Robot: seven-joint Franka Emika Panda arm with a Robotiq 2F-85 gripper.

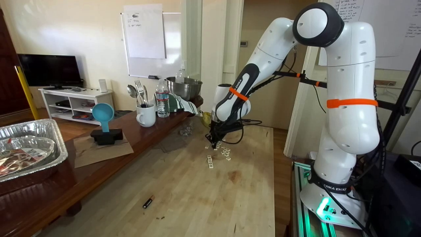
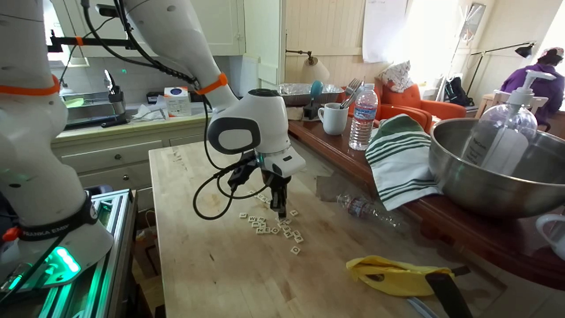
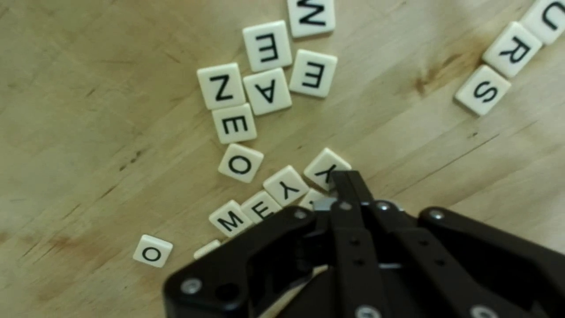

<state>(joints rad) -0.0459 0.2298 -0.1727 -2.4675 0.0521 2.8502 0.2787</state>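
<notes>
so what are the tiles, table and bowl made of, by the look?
Tiles: probably plastic, smooth with a slight sheen; even cream colour, rounded corners, crisp black letters. Painted wood can't be ruled out.
Table: most likely wood, satin at most; pale strips, grain and dark marks show.
Bowl: metal, likely stainless steel, softly shiny; grey with blurred reflections.

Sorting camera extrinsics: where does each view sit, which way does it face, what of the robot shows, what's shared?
In an exterior view: near the foil tray, looking along the wooden table; the arm shows at picture right, base included.
In an exterior view: near the steel bowl, looking roughly back; the arm shows at picture left, cropped on top.
Wrist view: mounted on the arm, looking down at letter tiles; the black fingers show at bottom.
Shared by both exterior views: wooden table, arm, cutlery mug, upright water bottle.
</notes>
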